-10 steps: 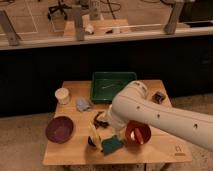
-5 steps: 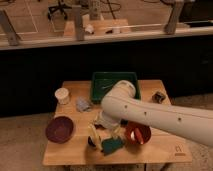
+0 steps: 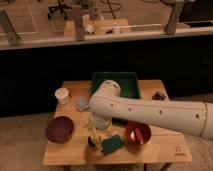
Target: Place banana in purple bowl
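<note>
The purple bowl (image 3: 60, 129) sits at the front left of the wooden table (image 3: 160, 150). My gripper (image 3: 97, 124) hangs below the thick white arm (image 3: 150, 112), right of the purple bowl and above the table's front middle. A slim pale yellow banana (image 3: 94, 132) shows just under the gripper, roughly upright; I cannot tell whether it is held. The arm hides much of the table's middle.
A red bowl (image 3: 137, 133) with a red object in it stands at the front right. A green sponge-like block (image 3: 112, 144) lies near the front edge. A green tray (image 3: 116, 81) is at the back, with a white cup (image 3: 62, 95) and a grey object (image 3: 82, 104) to its left and a dark item (image 3: 159, 95) at the far right.
The arm has swung left across the table, and the gripper with the pale yellow banana under it now sits closer to the purple bowl.
</note>
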You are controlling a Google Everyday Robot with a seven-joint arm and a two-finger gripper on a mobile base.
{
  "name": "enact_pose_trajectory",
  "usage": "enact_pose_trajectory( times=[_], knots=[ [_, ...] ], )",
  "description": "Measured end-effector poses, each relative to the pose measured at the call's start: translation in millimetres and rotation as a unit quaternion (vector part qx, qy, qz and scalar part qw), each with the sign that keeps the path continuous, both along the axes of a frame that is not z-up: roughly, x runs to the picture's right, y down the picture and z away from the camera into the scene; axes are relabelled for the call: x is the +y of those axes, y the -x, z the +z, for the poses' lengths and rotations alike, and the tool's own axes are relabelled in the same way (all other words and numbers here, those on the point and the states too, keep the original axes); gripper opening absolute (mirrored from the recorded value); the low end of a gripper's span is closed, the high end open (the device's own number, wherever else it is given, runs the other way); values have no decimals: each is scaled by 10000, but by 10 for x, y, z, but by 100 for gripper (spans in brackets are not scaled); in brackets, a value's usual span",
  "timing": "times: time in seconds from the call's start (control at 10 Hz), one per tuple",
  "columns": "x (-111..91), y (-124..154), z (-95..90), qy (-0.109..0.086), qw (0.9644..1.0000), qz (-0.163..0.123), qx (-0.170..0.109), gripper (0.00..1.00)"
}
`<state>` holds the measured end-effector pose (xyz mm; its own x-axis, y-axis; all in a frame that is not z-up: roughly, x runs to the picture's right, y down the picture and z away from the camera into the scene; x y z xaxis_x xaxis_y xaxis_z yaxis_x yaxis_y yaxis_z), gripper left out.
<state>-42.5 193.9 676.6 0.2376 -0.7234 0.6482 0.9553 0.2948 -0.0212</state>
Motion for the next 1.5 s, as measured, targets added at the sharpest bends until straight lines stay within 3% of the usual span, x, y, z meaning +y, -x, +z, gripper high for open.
enact_pose_trajectory(
  times=[0.2,0.6,1.2,1.3,1.5],
  knots=[
    [85,76,64,-55,9993,-309,-207,80],
    [331,125,297,-38,9976,-638,-269,76],
    [395,133,378,-9,9970,-687,-354,16],
    [402,134,384,-3,9970,-684,-357,8],
    [399,144,379,7,9973,-623,-384,3]
  ],
)
